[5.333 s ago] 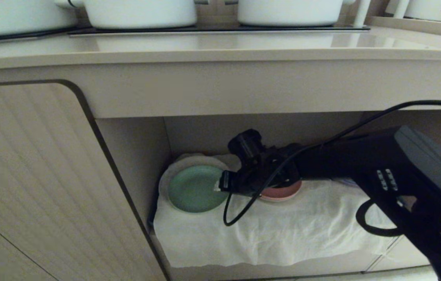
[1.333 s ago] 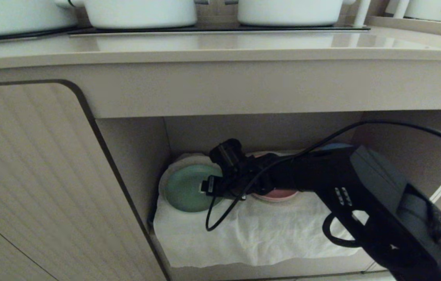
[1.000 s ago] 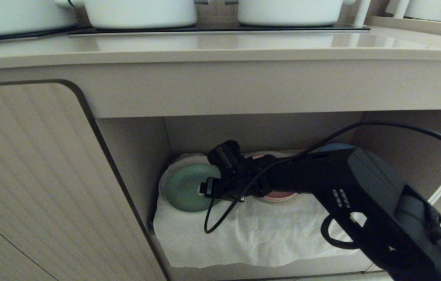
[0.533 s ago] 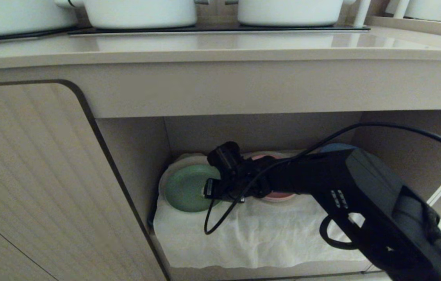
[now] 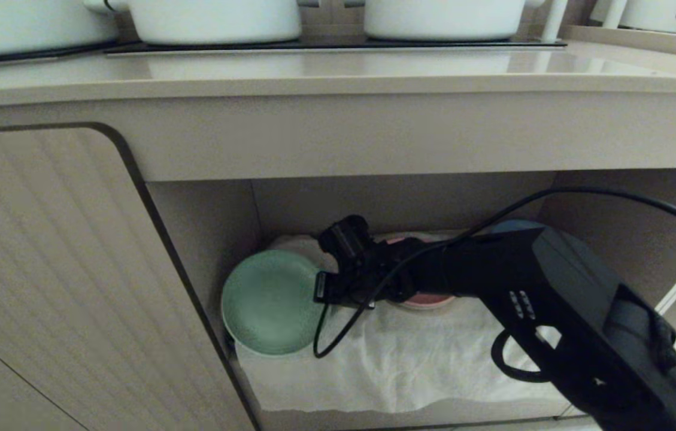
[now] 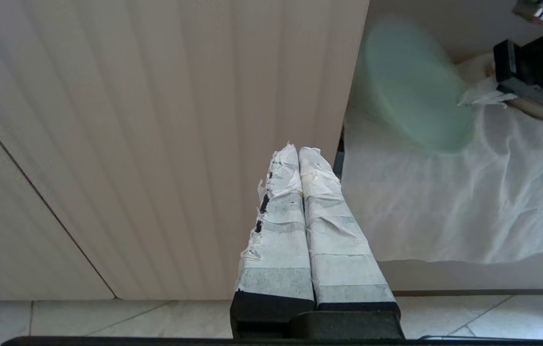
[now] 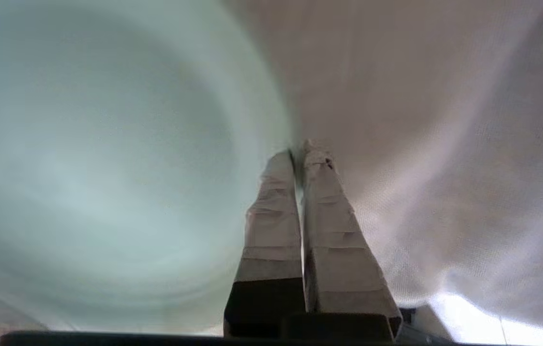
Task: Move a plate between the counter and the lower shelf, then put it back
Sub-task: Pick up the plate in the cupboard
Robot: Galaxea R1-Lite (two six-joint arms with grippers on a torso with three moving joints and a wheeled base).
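The pale mint-green plate stands tipped up on the lower shelf, its face turned outward, at the left end of the recess by the side wall. My right gripper reaches into the recess and is shut on the plate's right rim; in the right wrist view the taped fingers pinch the rim of the plate. My left gripper hangs shut and empty in front of the ribbed cabinet door, outside the recess. The counter runs above the recess.
A pink plate lies on the wrinkled white cloth behind my right wrist, and a blue plate peeks out further back. White pots stand on the hob. The cabinet door borders the recess on the left.
My right gripper has shut on the plate's rim without shifting. The plate, flat on the cloth before, has tipped up and swung left and outward.
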